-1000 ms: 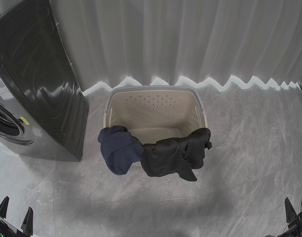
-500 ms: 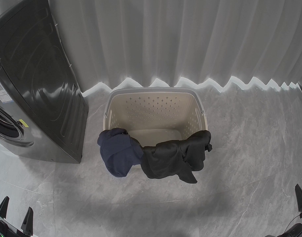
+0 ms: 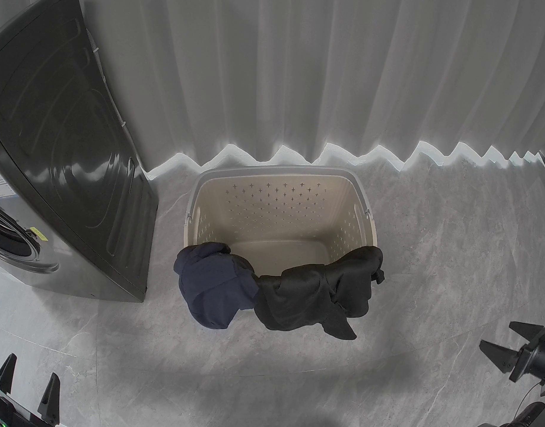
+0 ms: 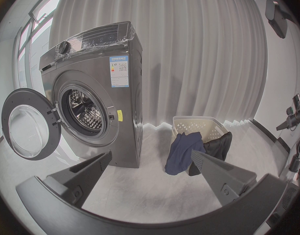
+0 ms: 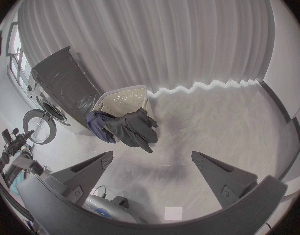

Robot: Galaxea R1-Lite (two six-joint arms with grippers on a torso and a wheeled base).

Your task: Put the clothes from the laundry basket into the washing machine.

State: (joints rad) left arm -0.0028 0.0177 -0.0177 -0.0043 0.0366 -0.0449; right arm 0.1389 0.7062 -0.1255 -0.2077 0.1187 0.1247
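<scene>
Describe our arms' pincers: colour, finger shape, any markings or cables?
The left pincer and right pincer each have two dark grey wedge-shaped fingers tapering to a point, with a ribbed patch at the inner tip and a round screw hole near the base, on a dark curved bar. No markings visible. A thin cable runs by the right arm.

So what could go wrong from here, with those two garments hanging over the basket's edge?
The navy garment and the black garment overlap on the front rim of the laundry basket, so lifting one may drag the other onto the floor. Both hang mostly outside, so a pull might tip the basket. The door of the washing machine juts out open; trailing cloth could snag on it.
</scene>
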